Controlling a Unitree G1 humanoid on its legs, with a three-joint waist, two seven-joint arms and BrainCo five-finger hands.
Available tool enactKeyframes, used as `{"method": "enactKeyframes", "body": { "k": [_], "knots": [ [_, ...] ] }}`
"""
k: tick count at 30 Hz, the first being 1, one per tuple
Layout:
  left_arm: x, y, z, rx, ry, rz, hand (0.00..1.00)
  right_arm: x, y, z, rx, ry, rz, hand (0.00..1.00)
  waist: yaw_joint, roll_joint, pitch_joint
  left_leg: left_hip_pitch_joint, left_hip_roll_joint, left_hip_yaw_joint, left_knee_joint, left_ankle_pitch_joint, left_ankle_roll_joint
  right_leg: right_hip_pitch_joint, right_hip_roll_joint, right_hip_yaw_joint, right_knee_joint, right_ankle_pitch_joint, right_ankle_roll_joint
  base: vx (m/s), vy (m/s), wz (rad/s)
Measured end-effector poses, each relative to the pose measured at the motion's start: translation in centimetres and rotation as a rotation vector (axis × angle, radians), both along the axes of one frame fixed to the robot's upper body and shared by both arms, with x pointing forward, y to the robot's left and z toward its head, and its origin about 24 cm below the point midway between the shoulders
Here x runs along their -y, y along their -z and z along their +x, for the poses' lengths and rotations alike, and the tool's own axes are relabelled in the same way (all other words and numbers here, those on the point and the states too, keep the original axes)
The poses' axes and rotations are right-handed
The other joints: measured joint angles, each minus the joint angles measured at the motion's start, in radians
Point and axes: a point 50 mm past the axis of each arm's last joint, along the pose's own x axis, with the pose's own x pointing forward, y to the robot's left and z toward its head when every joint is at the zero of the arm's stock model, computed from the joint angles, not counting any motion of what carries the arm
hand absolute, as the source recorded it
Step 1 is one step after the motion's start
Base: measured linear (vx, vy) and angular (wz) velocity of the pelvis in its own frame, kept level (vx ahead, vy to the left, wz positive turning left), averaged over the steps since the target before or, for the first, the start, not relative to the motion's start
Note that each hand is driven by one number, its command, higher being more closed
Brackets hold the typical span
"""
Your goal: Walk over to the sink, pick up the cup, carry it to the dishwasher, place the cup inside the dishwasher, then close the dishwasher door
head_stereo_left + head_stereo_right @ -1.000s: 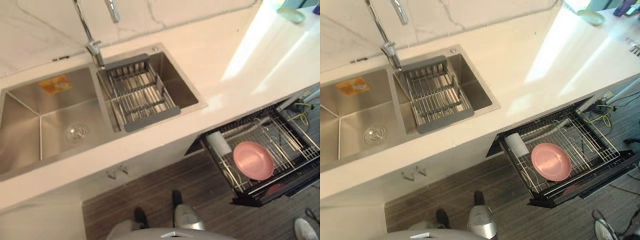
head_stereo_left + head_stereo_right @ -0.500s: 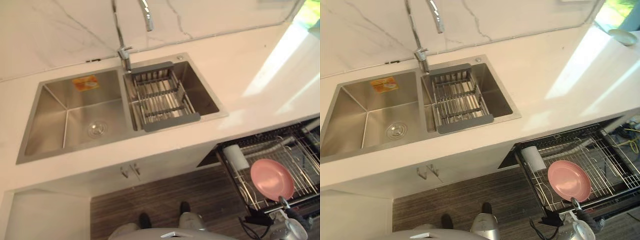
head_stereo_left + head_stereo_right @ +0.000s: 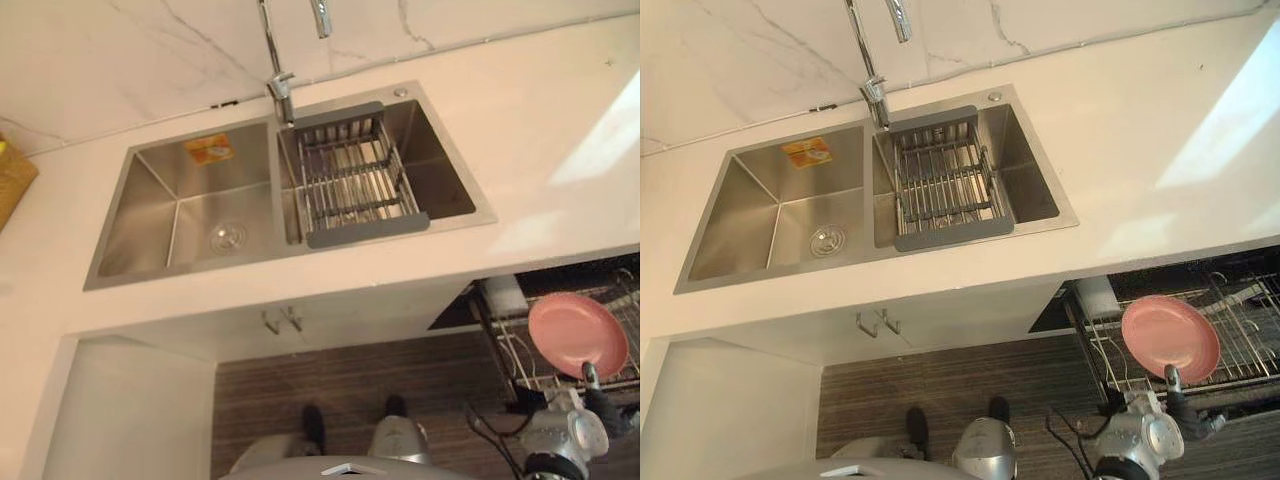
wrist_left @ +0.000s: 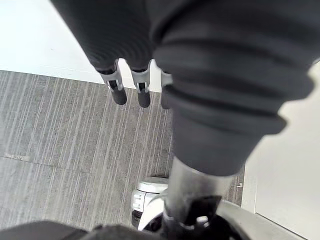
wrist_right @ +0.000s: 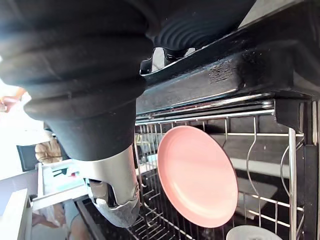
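The sink (image 3: 740, 215) is a steel double basin set into the white tabletop (image 3: 1140, 130); its left bowl is bare apart from the drain and an orange sticker, and a grey-framed wire basket (image 3: 945, 185) spans its right bowl. The dishwasher (image 5: 215, 80) sits below the tabletop to the right of the sink, standing open with its black-framed wire rack drawn out over the floor. The cup (image 3: 1097, 297), pale and cylindrical, lies on its side in that rack at the end nearer the sink, just beside a pink plate (image 3: 1170, 338).
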Motion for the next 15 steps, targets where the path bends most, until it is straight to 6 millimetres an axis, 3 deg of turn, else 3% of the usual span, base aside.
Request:
{"method": "enactKeyframes", "body": {
  "k": [4, 10, 12, 14, 15],
  "knots": [
    [0.0, 0.0, 0.1, 0.007, 0.002, -0.012, 0.0, -0.8, -1.0, 3.0, 0.115, -0.042, 0.028, 0.0, 0.014, 0.013, -0.002, -0.023, 0.02, -0.047, 0.001, 0.025, -0.018, -0.002, 0.016, -0.055, 0.0, -0.003, -0.013, -0.06, -0.077, 0.34],
    [0.6, 0.0, -0.2, 0.004, 0.001, -0.036, 0.0, 0.8, -5.5, 6.7, 0.312, -0.075, -0.024, 0.0, 0.036, 0.08, 0.013, -0.068, 0.037, -0.098, -0.023, 0.047, -0.046, -0.006, 0.023, -0.16, 0.006, -0.006, -0.04, -0.05, -0.063, 0.45],
    [0.6, 0.0, -0.5, 0.002, -0.001, -0.045, 0.0, 1.4, -6.9, 7.4, 0.369, -0.073, -0.043, 0.0, 0.038, 0.104, 0.01, -0.094, 0.054, -0.091, -0.036, 0.097, -0.05, -0.038, 0.022, -0.203, 0.035, -0.021, -0.05, -0.02, -0.061, 0.5],
    [0.6, 0.1, -0.9, -0.009, -0.004, -0.046, 0.0, 1.2, -6.7, 7.5, 0.372, -0.089, -0.042, 0.0, 0.037, 0.099, 0.014, -0.116, 0.054, -0.089, -0.04, 0.144, -0.03, -0.064, 0.014, -0.213, 0.07, -0.036, -0.053, -0.01, -0.07, 0.28],
    [0.6, 0.0, -1.0, -0.01, -0.005, -0.045, 0.0, 1.1, -6.6, 7.5, 0.37, -0.092, -0.039, 0.0, 0.04, 0.098, 0.016, -0.123, 0.051, -0.09, -0.04, 0.159, -0.047, -0.072, 0.007, -0.215, 0.081, -0.041, -0.052, -0.06, -0.039, 0.18]
  ]
}}
